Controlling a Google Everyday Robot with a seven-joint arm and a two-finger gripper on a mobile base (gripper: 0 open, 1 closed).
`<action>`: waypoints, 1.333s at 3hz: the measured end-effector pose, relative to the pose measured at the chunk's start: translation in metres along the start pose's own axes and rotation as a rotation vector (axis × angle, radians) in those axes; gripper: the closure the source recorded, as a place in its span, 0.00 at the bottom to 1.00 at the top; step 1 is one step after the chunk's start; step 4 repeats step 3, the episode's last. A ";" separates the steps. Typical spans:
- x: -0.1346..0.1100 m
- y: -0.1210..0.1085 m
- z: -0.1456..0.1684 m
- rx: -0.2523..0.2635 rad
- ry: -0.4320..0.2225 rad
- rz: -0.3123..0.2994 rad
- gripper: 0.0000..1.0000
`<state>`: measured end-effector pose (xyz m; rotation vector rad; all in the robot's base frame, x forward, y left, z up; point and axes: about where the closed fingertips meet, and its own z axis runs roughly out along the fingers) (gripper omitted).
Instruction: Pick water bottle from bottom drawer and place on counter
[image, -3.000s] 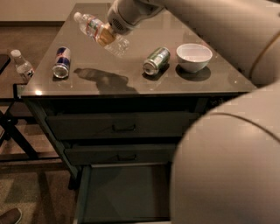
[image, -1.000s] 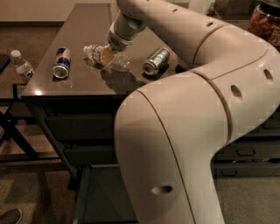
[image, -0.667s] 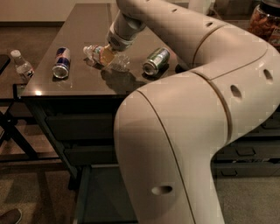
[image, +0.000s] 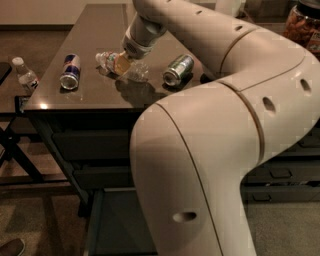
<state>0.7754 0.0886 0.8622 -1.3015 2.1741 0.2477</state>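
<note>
The water bottle (image: 136, 70) is clear, with its white cap pointing left, and lies on its side on the glossy counter (image: 95, 30) between two cans. My gripper (image: 121, 62) comes down from the upper right and is opening around the bottle's middle, at counter level. The bottom drawer (image: 107, 222) is pulled open below the cabinet. Its dark bare floor shows at the lower left, and my arm hides the rest.
A blue and silver can (image: 70, 72) lies left of the bottle and a green can (image: 178, 69) lies to its right. A second small bottle (image: 25, 75) stands on a low stand at far left. My arm fills the right half of the view. A jar (image: 302, 25) stands at top right.
Over three seconds my gripper has brought the bottle down from above the counter onto its surface. In the last second almost nothing has moved except my gripper's jaws, which are opening.
</note>
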 end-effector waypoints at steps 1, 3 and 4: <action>0.000 0.000 0.000 0.000 0.000 0.000 0.15; 0.000 0.000 0.000 0.000 0.000 0.000 0.00; 0.000 0.000 0.000 0.000 0.000 0.000 0.00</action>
